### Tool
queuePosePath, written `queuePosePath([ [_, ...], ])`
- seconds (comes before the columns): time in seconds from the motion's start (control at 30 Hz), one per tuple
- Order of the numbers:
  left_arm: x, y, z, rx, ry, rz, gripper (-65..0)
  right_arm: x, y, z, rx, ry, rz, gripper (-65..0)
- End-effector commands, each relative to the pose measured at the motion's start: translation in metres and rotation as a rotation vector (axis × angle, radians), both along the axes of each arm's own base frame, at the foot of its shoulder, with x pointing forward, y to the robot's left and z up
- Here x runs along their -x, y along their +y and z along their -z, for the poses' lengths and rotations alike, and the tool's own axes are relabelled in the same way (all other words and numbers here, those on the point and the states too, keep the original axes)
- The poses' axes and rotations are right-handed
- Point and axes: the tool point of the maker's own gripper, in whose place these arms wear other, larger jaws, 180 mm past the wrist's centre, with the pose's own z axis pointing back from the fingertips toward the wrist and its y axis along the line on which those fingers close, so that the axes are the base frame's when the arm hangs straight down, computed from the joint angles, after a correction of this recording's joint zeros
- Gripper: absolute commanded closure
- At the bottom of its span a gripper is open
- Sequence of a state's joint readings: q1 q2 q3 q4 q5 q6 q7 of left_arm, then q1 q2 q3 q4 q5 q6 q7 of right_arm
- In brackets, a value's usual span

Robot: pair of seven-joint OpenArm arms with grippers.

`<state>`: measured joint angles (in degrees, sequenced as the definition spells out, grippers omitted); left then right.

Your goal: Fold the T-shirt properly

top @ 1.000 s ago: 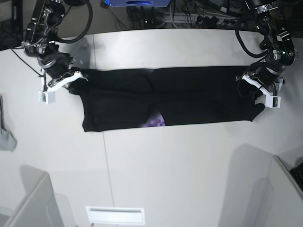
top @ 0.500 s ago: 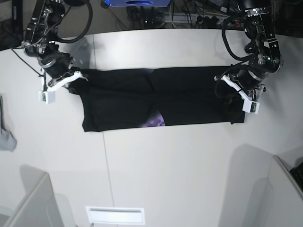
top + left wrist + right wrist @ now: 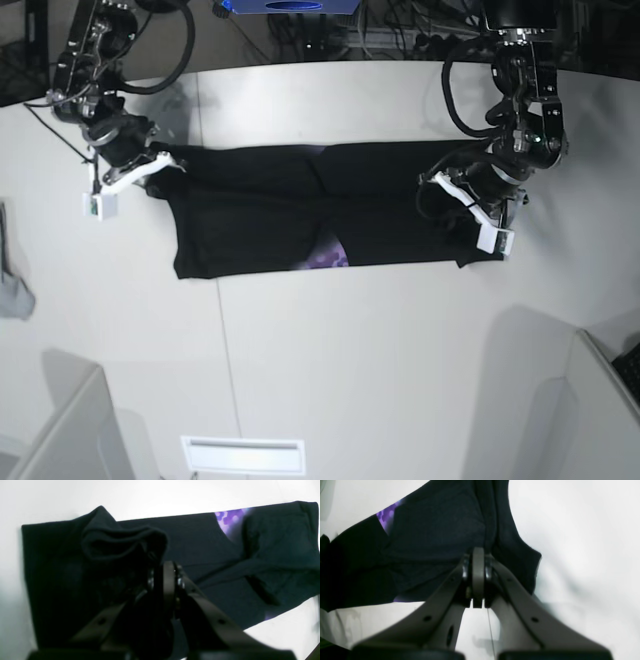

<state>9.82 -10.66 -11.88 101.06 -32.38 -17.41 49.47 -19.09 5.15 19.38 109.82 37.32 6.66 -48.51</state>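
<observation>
The black T-shirt (image 3: 260,210) lies as a long folded band across the white table (image 3: 330,350), with a patch of purple print (image 3: 330,256) showing at its near edge. On the base view's right, my left gripper (image 3: 442,196) is shut on the shirt's end, which is lifted and doubled back over the band. The left wrist view shows that bunched fold (image 3: 120,542) pinched at my left gripper (image 3: 165,573). My right gripper (image 3: 170,163) holds the opposite end at the far left corner. In the right wrist view, my right gripper (image 3: 478,555) is shut on the T-shirt (image 3: 432,525) at its edge.
A small grey cloth (image 3: 12,290) lies at the table's left edge. White panels stand at the near left (image 3: 60,430) and near right (image 3: 600,400). A white slotted plate (image 3: 243,455) sits at the front edge. Cables and equipment (image 3: 400,30) crowd the back.
My left gripper has carried the shirt's right end leftward toward the middle, shortening the band. The right arm and its end of the shirt have stayed still.
</observation>
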Motion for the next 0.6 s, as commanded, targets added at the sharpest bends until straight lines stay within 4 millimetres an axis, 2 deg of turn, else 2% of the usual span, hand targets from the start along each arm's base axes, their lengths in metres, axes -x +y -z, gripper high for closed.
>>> queuePosePath([
  [0.0, -0.010, -0.004, -0.014, 0.014, -0.052, 0.003, 0.0, -0.006, -0.002, -0.010, 0.004, -0.041, -0.001, 0.0],
  [0.3, -0.016, -0.025, -0.016, 0.063, -0.061, 0.012, 0.0, -0.007, -0.002, -0.010, 0.004, -0.044, 0.000, 0.0],
  [0.57, -0.020, -0.049, -0.009, 0.089, -0.039, 0.066, 0.0, -0.008, -0.004, -0.011, 0.007, -0.046, 0.000, 0.0],
])
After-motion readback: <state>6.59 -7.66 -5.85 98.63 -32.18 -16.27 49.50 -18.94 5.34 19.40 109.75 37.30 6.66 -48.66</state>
